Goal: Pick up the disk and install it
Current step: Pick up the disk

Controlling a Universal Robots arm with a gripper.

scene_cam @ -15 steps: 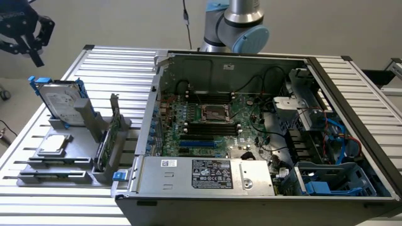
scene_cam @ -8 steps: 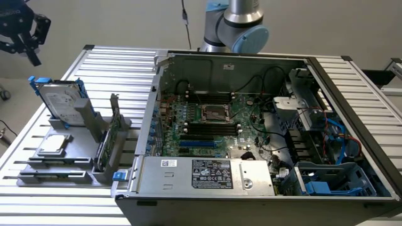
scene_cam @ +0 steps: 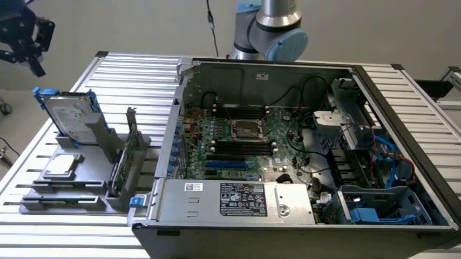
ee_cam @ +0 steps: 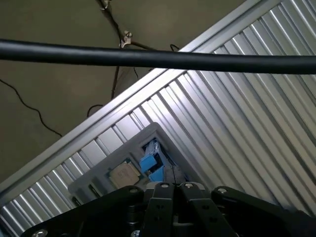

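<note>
The disk (scene_cam: pixel 70 115) stands upright in a grey holder (scene_cam: pixel 54 186) at the exterior view's left. It is silver-grey with a white label and blue rails on its edges. My gripper (scene_cam: pixel 27 54) hangs a little above it, apart from it. In the wrist view my gripper (ee_cam: pixel 174 187) is shut with nothing between its fingers. Below it lie the disk's blue rail (ee_cam: pixel 149 163) and the grey holder (ee_cam: pixel 98 175).
An open computer case (scene_cam: pixel 288 135) fills the middle and the exterior view's right, with a blue drive cage (scene_cam: pixel 378 208) at its near right corner. A square silver chip (scene_cam: pixel 63 164) and a green card (scene_cam: pixel 124 156) sit in the holder. A black cable (ee_cam: pixel 158 58) crosses the wrist view.
</note>
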